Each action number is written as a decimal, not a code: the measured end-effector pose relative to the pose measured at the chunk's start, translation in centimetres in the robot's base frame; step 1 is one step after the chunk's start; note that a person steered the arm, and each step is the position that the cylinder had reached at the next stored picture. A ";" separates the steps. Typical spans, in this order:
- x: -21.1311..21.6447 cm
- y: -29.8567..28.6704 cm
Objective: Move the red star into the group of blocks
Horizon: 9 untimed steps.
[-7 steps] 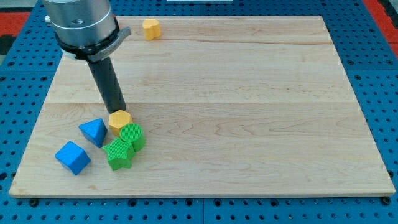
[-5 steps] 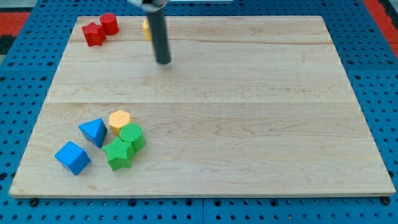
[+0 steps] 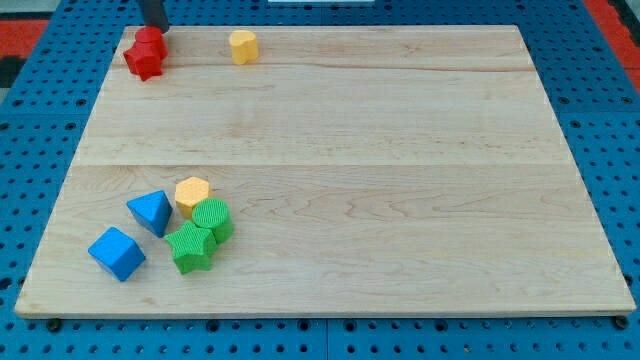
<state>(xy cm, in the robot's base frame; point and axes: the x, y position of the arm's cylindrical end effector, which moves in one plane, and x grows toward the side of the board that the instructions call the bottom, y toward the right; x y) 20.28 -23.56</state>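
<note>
The red star (image 3: 142, 62) lies at the view's top left corner of the wooden board (image 3: 400, 150), with a red cylinder (image 3: 149, 41) touching it just above. My tip (image 3: 158, 27) is at the view's top edge, right behind the red cylinder. The group sits at the view's bottom left: a yellow hexagon block (image 3: 192, 193), a green cylinder (image 3: 212, 218), a green star (image 3: 191, 248), a blue triangular block (image 3: 151, 211) and a blue cube (image 3: 116, 253).
A lone yellow block (image 3: 242, 46) lies near the view's top edge, right of the red blocks. The board rests on a blue pegboard surface (image 3: 30, 150).
My tip left the yellow hexagon, crossed to the view's top, then went left behind the red cylinder. The red cylinder and red star shifted left and down, now stacked closer.
</note>
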 end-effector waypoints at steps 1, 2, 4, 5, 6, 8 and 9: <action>3.1 -0.8; 6.1 -2.4; 13.5 -0.6; 17.9 0.6; 22.0 3.1; 21.4 0.1; 17.8 1.8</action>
